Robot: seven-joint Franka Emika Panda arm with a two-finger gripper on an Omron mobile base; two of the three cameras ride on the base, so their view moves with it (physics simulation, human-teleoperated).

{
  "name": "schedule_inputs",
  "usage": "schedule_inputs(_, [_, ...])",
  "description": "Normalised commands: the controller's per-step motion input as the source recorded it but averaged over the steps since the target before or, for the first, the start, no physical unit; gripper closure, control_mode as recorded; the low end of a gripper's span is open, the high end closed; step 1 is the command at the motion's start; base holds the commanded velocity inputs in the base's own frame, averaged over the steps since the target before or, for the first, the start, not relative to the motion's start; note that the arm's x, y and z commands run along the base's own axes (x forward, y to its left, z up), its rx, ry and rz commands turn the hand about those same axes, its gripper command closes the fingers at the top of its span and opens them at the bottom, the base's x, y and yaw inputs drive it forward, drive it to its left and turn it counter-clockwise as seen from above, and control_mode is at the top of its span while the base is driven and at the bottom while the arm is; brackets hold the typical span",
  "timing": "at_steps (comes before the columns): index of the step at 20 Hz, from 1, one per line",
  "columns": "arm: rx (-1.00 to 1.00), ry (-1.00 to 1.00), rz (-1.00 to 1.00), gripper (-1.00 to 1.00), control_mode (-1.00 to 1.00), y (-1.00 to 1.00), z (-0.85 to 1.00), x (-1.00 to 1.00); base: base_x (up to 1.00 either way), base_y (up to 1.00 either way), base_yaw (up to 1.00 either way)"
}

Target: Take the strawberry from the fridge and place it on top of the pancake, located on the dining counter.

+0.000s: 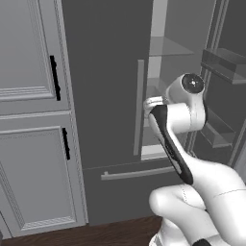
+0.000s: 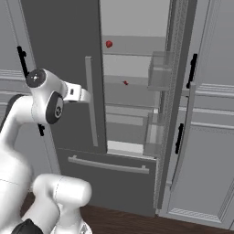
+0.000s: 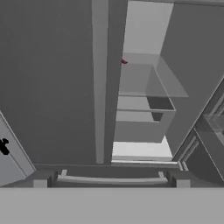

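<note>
I had the fridge (image 2: pixel 137 91) door swung aside to expose the strawberry (image 2: pixel 109 44) — gripper spread wide, holding nothing.

Fridge (image 2: pixel 59 68) left door shut, right door (image 2: pixel 176 114) swung open on the right. Strawberry (image 2: pixel 109 44) sits on an upper shelf inside, about midway back; bottom drawer (image 2: pixel 109 176) lies below. Panelled cabinets (image 1: pixel 29 120) stand left of the fridge.

Tall dark grey fridge (image 2: pixel 59 68): matt, smooth door panels; light-grey bar handle (image 2: pixel 92 107), satin metal look; translucent glass shelves (image 3: pixel 148 81). Dark brown floor (image 2: pixel 123 221): wood-grain, slightly glossy.
</note>
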Motion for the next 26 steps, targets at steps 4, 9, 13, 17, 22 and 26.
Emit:
schedule_inputs(4, [0.0, 0.08, 0.0, -1.0, -1.0, 0.15, -0.01, 0.57, 0.0, 0.0, 0.0])
schedule_inputs(9, [0.0, 0.01, 0.0, -1.0, -1.0, 0.09, -0.17, 0.53, 0.0, 0.0, 0.0])
schedule_inputs(13, [0.0, 0.0, 0.0, -1.0, -1.0, 0.04, -0.3, 0.63, 0.0, 0.0, 0.0])
schedule_inputs(17, [0.0, 0.01, 0.0, -1.0, -1.0, 0.0, -0.16, 0.64, 0.0, 0.0, 0.0])
schedule_inputs(22, [0.0, 0.01, 0.0, -1.0, -1.0, 0.0, -0.18, 0.57, 0.0, 0.0, 0.0])
schedule_inputs(26, [0.0, 0.0, 0.0, -1.0, -1.0, 0.09, -0.24, 0.56, 0.0, 0.0, 0.0])
